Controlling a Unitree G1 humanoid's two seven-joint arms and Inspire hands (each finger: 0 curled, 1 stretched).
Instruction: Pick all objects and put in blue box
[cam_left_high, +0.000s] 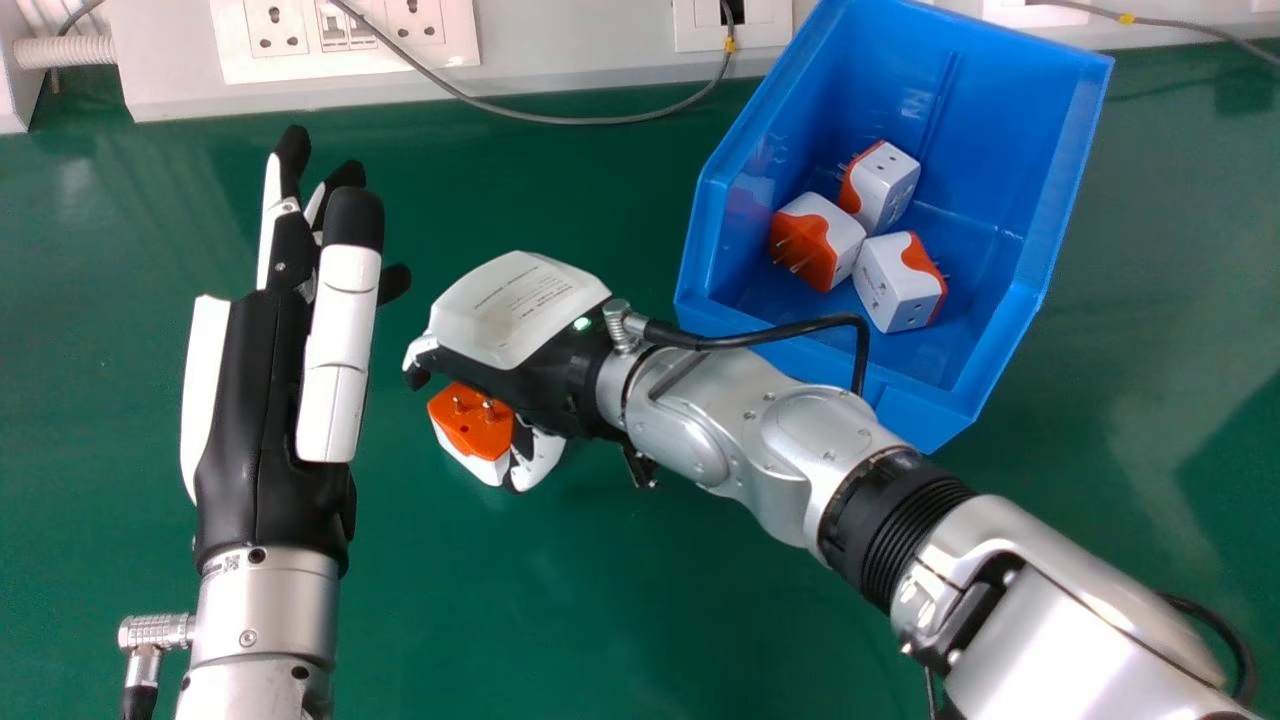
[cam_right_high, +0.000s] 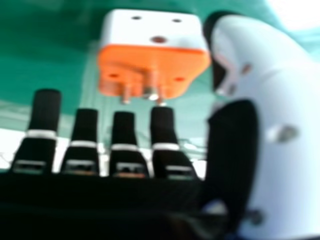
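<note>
Green table (cam_left_high: 600, 620). Orange-and-white adapter (cam_left_high: 472, 418) is seen by the right hand's (cam_left_high: 520, 310) thumb, that hand opened, nothing gripped. Left hand (cam_left_high: 260, 380) is held open alongside. Beyond, three adapters (cam_left_high: 880, 190) are contained in the blue box (cam_left_high: 915, 400).

Robot body was silver, black and white.
Left robot hand (cam_left_high: 262, 410) had white plates, black fingertips (cam_left_high: 355, 218); small square code (cam_left_high: 232, 563) sat near silver wrist (cam_left_high: 270, 590), knurled metal connector (cam_left_high: 157, 632) beside. Right robot hand (cam_left_high: 560, 375) had white shell (cam_left_high: 500, 325), printed label (cam_left_high: 535, 297), green light (cam_left_high: 581, 324), white thumb (cam_right_high: 285, 90). Black cable (cam_left_high: 760, 335) looped over right arm (cam_left_high: 810, 430); casing had screws and ribbed black collar (cam_left_high: 905, 525).
</note>
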